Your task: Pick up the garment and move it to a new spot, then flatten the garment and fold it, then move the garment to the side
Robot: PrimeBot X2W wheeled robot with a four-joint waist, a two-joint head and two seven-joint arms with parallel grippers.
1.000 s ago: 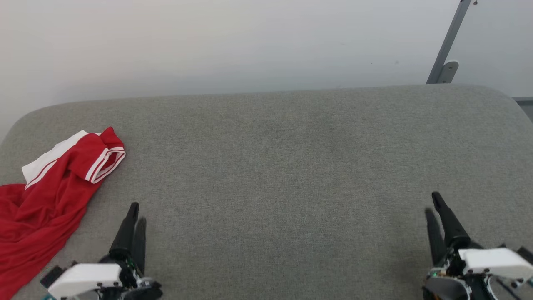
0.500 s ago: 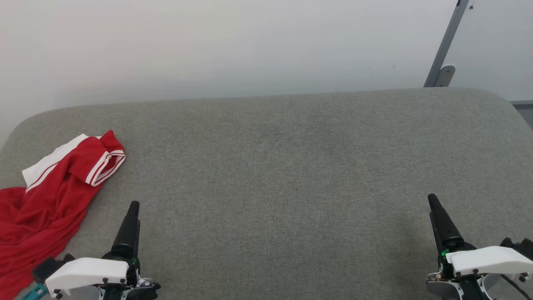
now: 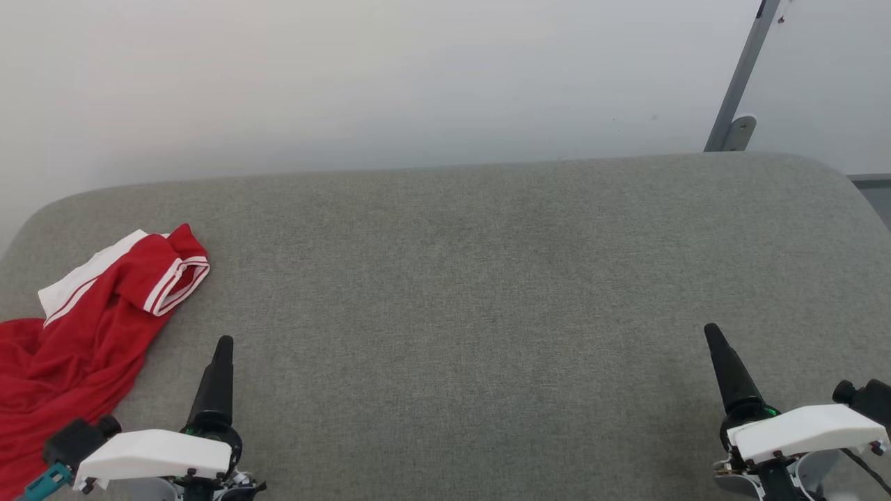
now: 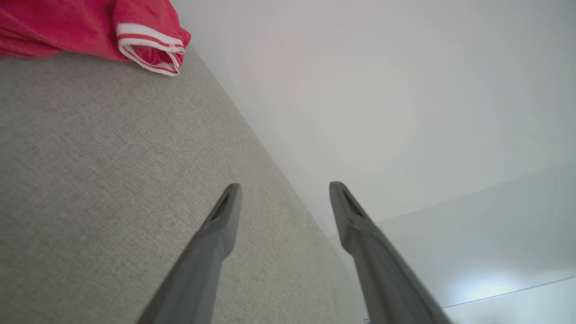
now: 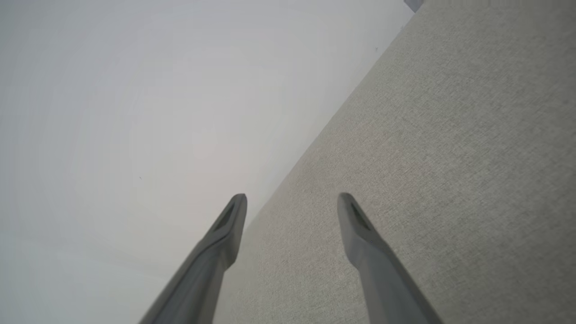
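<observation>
Left gripper [image 4: 284,186]: fingers apart, nothing between them. It sits low over the near edge of the grey padded surface [image 3: 445,278], on the left side, fingers pointing toward the far edge. Head view shows it edge-on, so the gap only reads from the wrist view.

Right gripper [image 5: 292,195]: fingers also apart, nothing between them. It is at the near edge on the right side, pointing the same way.

Shirt [image 3: 76,327]: red, crumpled in a heap at the left edge of the surface, running out of the head view on the left. One red sleeve with a red-and-white striped cuff points inward and toward the far edge, with a white panel beside it. Print not visible.

Shirt is just left of the left gripper, not touching it, and well apart from the right one.

White wall [image 3: 348,83] behind the far edge; grey metal post [image 3: 741,83] near the far-right corner.
</observation>
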